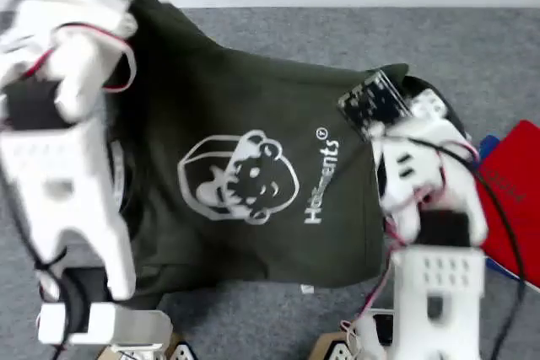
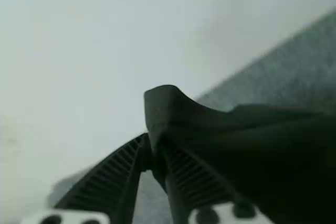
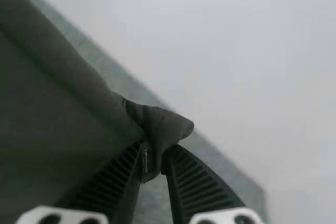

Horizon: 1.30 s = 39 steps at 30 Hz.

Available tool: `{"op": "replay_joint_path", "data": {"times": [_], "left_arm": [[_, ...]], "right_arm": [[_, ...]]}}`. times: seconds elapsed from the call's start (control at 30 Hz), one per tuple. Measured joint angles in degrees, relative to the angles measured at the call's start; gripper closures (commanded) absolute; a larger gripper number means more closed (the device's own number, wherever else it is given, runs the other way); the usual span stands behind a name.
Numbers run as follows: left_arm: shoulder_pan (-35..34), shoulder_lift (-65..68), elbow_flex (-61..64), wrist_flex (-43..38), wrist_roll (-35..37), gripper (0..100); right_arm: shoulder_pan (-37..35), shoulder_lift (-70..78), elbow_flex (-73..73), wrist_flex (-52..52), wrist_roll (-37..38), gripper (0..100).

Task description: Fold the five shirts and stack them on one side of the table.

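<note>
The step in hand, as I judge it, is to spread the dark green shirt (image 1: 211, 90) and lay it flat on the grey tabletop (image 1: 472, 48), so that folding can begin. To do this well, both hands should go down together and at the same height, with the cloth tight between them. If one side sinks first, the shirt will land with wrinkles or with a corner turned under. It is better to let the hanging edge touch the tabletop first and then draw the rest over it, printed side down or up as the fold needs. The shirt should also land apart from the red shirt (image 1: 519, 183) at the right edge, because the right arm stands very near to it and a sleeve could fall across.

The left hand (image 2: 154, 145) is pressed together on a corner of the shirt, and a small tip of cloth stands out above its fingers (image 2: 126, 166). The right hand (image 3: 152, 153) pinches another corner in the same way, with a bunched point of fabric above its fingertips (image 3: 186, 174).

The shirt hangs wide between the two arms, over the middle of the tabletop. It is dark olive green, with a white cartoon face and a line of white letters on the side that faces the high camera. Its lower edge seems to rest on the tabletop near the arm bases, though I cannot tell this for sure. The cloth looks soft and thin, so it will sag easily where nothing holds it.
</note>
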<state>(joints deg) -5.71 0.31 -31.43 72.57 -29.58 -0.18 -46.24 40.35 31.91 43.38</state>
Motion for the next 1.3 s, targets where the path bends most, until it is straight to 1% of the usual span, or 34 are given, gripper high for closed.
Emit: {"op": "replay_joint_path", "data": {"times": [0.13, 0.33, 0.47, 0.6, 0.67, 0.87, 1.13, 1.2, 1.3], "left_arm": [[0.0, 7.4, 12.4, -13.9, -0.4, 100], [0.0, 20.1, 14.9, -29.7, -0.4, 100], [0.0, 24.1, 14.2, -34.9, 0.6, 100], [0.0, 25.5, 8.8, -39.5, 3.9, 100], [0.0, 26.1, 5.3, -40.7, 4.3, 100], [0.6, 30.8, -5.5, -41.1, 4.6, 100], [0.6, 38.6, -15.9, -41.1, 4.6, 100], [0.6, 39.2, -17.3, -39.7, 4.6, 100], [0.6, 39.2, -19.3, -34.0, 4.6, 100]], "right_arm": [[0.0, 13.0, 0.7, -13.0, 0.0, 99.0], [0.0, 31.6, 0.7, -35.2, 0.0, 99.0], [0.1, 41.1, 0.1, -47.1, 0.0, 99.0], [1.2, 47.3, -6.0, -52.7, 0.0, 99.0], [2.0, 49.6, -9.6, -53.5, 0.0, 99.0], [3.7, 53.8, -18.2, -53.6, 0.0, 99.0], [3.8, 55.6, -21.4, -53.6, 0.0, 99.0], [3.8, 55.6, -21.4, -53.6, 0.1, 99.0], [3.8, 55.6, -21.1, -53.6, 1.0, 99.0]]}}
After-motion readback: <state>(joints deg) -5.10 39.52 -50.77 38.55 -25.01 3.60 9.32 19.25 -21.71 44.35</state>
